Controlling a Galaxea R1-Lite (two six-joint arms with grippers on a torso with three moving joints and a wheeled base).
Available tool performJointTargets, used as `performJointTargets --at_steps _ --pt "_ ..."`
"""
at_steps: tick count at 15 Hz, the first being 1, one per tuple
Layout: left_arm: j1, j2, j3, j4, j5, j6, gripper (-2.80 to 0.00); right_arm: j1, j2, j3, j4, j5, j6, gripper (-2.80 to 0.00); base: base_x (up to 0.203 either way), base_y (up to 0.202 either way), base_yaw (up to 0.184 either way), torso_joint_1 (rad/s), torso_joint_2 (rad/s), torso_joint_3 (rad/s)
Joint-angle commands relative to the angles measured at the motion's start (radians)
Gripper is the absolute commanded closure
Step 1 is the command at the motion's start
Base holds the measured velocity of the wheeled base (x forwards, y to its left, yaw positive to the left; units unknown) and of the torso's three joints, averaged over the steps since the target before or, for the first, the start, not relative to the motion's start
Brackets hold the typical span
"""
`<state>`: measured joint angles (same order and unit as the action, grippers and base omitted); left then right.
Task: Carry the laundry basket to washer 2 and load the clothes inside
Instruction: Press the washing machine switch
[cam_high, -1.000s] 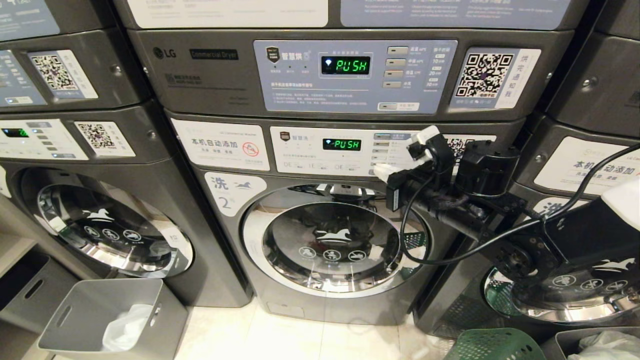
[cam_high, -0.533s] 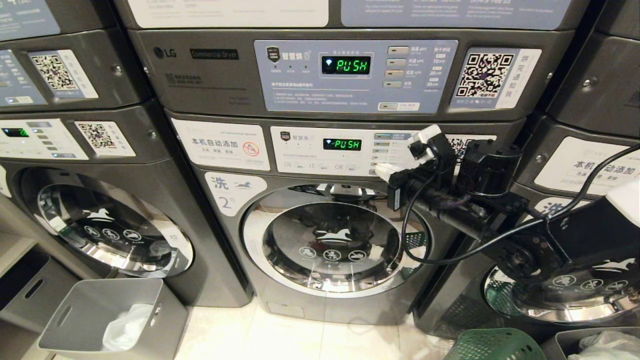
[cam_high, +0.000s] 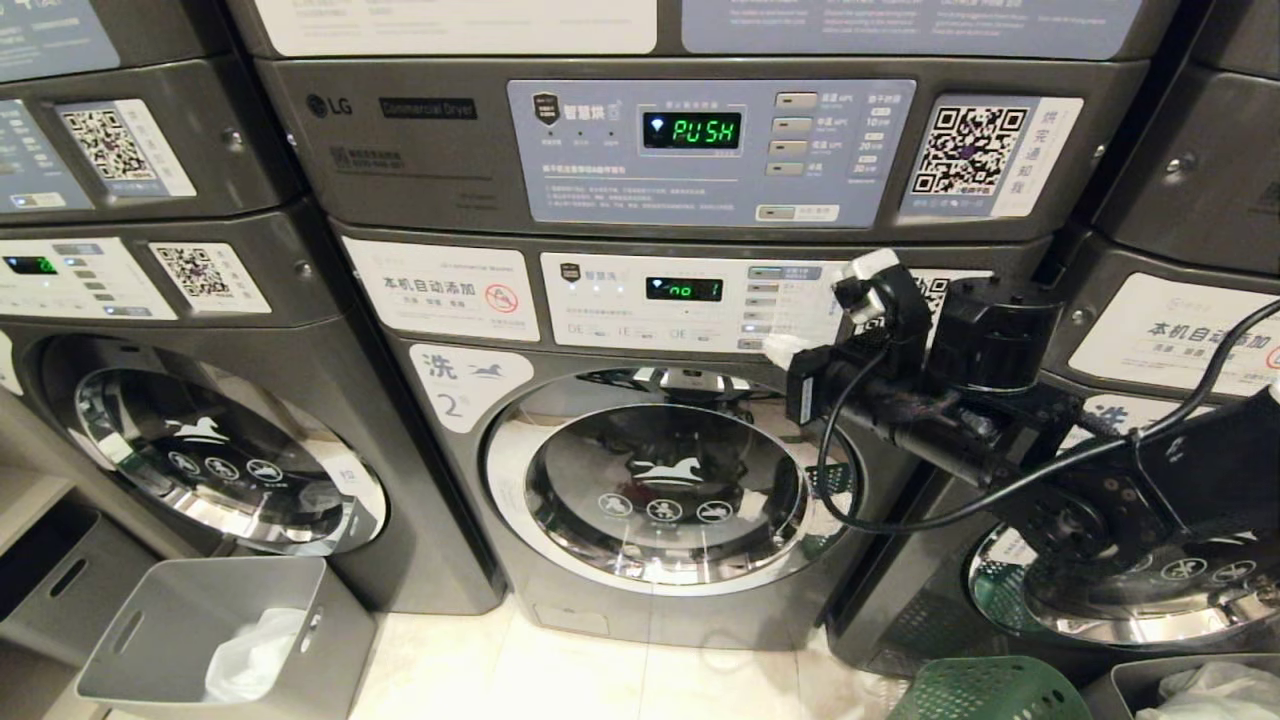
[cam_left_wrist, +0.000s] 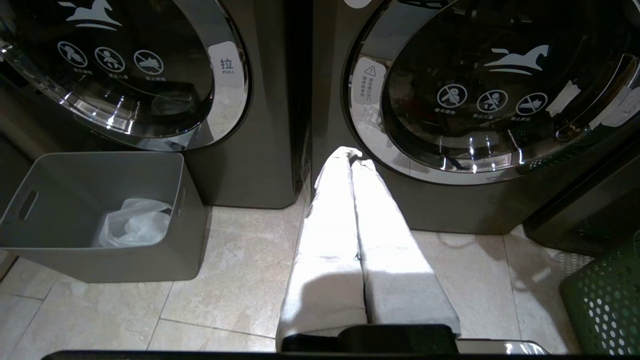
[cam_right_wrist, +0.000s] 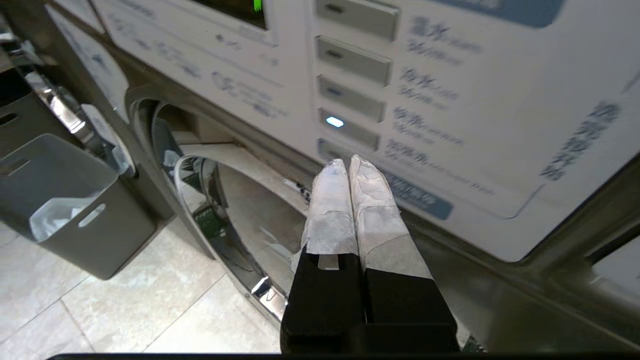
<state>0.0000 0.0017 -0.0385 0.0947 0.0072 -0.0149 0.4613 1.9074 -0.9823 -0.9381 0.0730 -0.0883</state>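
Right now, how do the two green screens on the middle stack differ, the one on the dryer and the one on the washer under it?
The dryer's screen spells PUSH in large bright letters; the washer's screen shows smaller characters that are not that word. The dryer's screen sits higher, on a blue panel; the washer's screen sits on a white panel, with the right gripper shut near the buttons beside it. Both glow green on black.

Coin laundry, stacked commercial washers (cam_high: 640, 480), QR payment stickers (cam_high: 968, 150), tiled floor (cam_high: 600, 670)

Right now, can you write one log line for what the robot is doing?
right gripper: shut, at washer 2 button panel | door: closed | left gripper: shut, idle | laundry basket: on floor
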Motion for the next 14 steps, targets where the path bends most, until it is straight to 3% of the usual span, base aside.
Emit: performJointTargets --at_steps 1,5,14 --pt "0.0 0.0 0.0 0.0 0.0 -0.001 0.0 0.013 -0.02 0.025 -0.005 0.002 -0.003 0.0 0.0 0.0 0.0 0.0 0.0 0.0" --pt "0.0 0.0 0.0 0.0 0.0 -0.002 0.0 0.035 -0.018 0.053 -0.008 0.004 -0.01 0.0 0.0 0.0 0.0 0.0 0.0 0.0" --pt "0.0 0.0 0.0 0.0 0.0 0.0 0.0 0.033 0.054 -0.015 -0.011 -0.004 -0.005 0.0 0.0 0.0 0.0 0.0 0.0 0.0"
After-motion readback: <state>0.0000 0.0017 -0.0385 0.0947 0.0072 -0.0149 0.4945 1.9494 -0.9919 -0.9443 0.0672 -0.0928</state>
